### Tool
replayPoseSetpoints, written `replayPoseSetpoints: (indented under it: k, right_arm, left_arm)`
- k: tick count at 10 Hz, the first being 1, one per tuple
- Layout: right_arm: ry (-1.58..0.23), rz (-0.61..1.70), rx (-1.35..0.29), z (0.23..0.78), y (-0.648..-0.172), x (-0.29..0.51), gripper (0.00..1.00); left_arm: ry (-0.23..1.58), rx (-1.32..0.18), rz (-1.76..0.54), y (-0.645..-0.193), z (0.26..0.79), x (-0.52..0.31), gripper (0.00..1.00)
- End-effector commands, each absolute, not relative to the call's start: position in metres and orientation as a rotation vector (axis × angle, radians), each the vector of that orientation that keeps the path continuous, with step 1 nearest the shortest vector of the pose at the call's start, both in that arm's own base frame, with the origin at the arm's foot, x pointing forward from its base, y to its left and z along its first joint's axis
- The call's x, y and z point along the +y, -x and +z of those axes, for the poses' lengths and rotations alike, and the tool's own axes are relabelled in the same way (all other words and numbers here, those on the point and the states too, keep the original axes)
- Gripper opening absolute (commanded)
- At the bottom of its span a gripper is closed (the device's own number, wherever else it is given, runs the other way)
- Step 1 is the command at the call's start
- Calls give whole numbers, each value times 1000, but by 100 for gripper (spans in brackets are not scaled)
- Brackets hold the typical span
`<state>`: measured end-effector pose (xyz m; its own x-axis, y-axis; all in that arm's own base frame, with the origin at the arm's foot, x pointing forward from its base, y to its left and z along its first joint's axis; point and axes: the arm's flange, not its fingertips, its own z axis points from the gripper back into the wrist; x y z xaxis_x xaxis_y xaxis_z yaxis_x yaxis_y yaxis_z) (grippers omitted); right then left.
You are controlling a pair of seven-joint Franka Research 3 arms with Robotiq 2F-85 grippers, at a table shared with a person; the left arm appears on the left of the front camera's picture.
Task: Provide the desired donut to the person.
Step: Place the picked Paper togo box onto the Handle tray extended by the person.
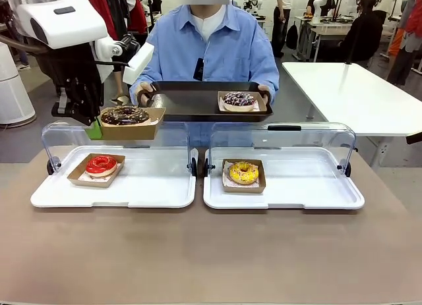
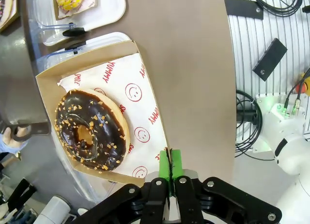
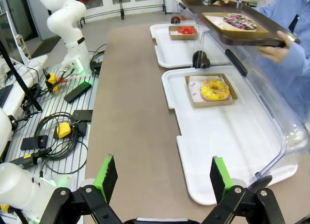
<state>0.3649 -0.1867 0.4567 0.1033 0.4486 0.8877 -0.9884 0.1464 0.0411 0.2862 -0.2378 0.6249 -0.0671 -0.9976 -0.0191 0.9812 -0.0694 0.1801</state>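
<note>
Cardboard was what my left gripper (image 2: 170,178) had hold of: its green pads (image 1: 94,130) were pinched together on the near edge of the open box (image 1: 131,128) carrying the chocolate donut (image 1: 125,115), and the box hung in the air above the raised clear lid (image 1: 117,147) of the left white tray (image 1: 115,186). From my left wrist camera the donut (image 2: 91,128), with its nut crumbs, sat just ahead of the fingers on printed paper (image 2: 127,91) inside the box.

Beyond and to the right of that gripper the person (image 1: 211,45) in the light-blue shirt held a dark serving tray (image 1: 191,101) in both hands, its near-left corner just beside the box; I could not tell whether they touched. A sprinkled donut (image 1: 239,101) in its own box already lay on that tray, well to the right of my held box.

Below the left gripper, a red donut (image 1: 101,165) sat in its box on the left white tray.

My right gripper (image 3: 163,178) hovered well above the brown table (image 3: 135,112) with its fingers spread wide apart and nothing between them. Ahead of it and to its right lay the right white tray (image 3: 242,137) with the yellow donut (image 3: 214,89).
</note>
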Motion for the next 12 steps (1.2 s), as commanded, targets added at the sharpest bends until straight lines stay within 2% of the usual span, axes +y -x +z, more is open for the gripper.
replayPoseSetpoints:
  k: [1, 6, 10, 12]
  right_arm:
    - [-802, 1249, -877, 457, -364, -186, 100]
    - [-802, 1249, -877, 457, -364, -186, 100]
    - [-802, 1249, -877, 457, -364, -186, 100]
    - [-802, 1249, -877, 457, -364, -186, 100]
  left_arm:
    - [-163, -140, -1631, -283, 625, -238, 0]
    - [-154, -134, -1635, -286, 625, -238, 1]
    - [-229, -200, -1604, -354, 653, -256, 1]
    - [-210, -157, -1629, -407, 665, -265, 1]
